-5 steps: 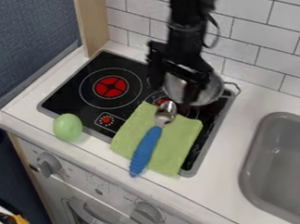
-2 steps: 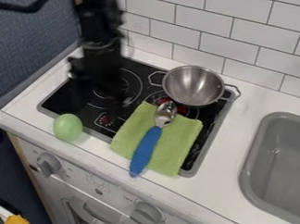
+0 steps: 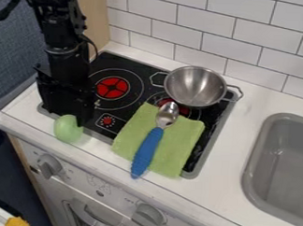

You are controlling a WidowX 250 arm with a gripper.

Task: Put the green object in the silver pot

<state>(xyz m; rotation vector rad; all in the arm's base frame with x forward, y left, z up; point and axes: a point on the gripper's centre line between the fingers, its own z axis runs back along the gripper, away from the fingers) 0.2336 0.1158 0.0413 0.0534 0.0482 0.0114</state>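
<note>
The black gripper (image 3: 67, 114) hangs at the left front of the stove, its fingers apart. Directly beneath and in front of it, the rounded green object (image 3: 67, 129) rests on the white counter edge; its top is partly covered by the gripper. Whether the two touch, I cannot tell. At the back right of the stove stands the silver pot (image 3: 195, 86), upright, with a wire handle on each side and nothing visible inside.
A green cloth (image 3: 130, 137) lies over the stove's front right, with a blue-handled spoon (image 3: 148, 150) on it. The black stove top (image 3: 130, 119) has red burner marks. A grey sink (image 3: 283, 161) is at the right, a tiled wall (image 3: 244, 43) behind.
From over the silver pot, the gripper has swung left across the stove and then forward to the green object. The pot, cloth, spoon and green object have stayed in place.
</note>
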